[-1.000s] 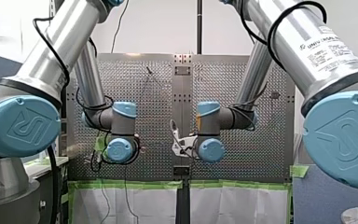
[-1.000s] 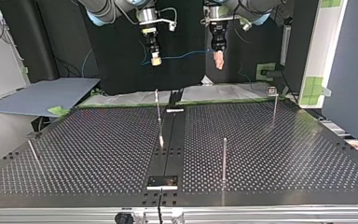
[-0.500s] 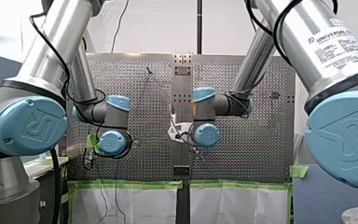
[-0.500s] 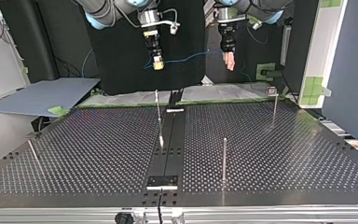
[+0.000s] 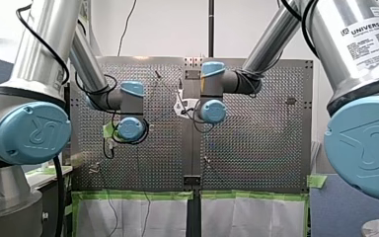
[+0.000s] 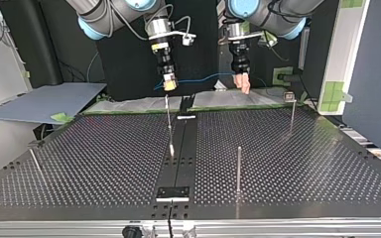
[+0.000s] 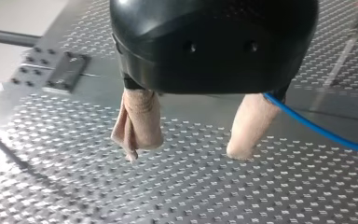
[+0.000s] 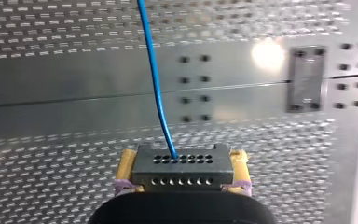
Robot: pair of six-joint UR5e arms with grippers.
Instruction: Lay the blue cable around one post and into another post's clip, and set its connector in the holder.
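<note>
In the right wrist view my right gripper (image 8: 182, 179) is shut with its yellow pads on a black connector block (image 8: 182, 163) with rows of holes. The blue cable (image 8: 154, 79) leaves the block and runs ahead over the plate. In the top view that gripper (image 6: 168, 84) hangs above the table's far edge, and the cable (image 6: 203, 79) sags across to my left gripper (image 6: 243, 85). My left gripper (image 7: 186, 156) is open, its beige fingers apart with nothing between them. The cable (image 7: 317, 128) passes behind one finger. A dark holder plate (image 6: 173, 192) lies at the near edge.
Thin upright posts stand on the perforated table (image 6: 104, 163): one near the centre strip (image 6: 168, 119), one in the right half of the top view (image 6: 238, 168), one topped by a clip at the far right (image 6: 291, 111), and a leaning one at the left (image 6: 35, 162).
Both arms have moved out over the table and lower towards its far edge. In the top view my left gripper has drifted right. The connector stays gripped.
</note>
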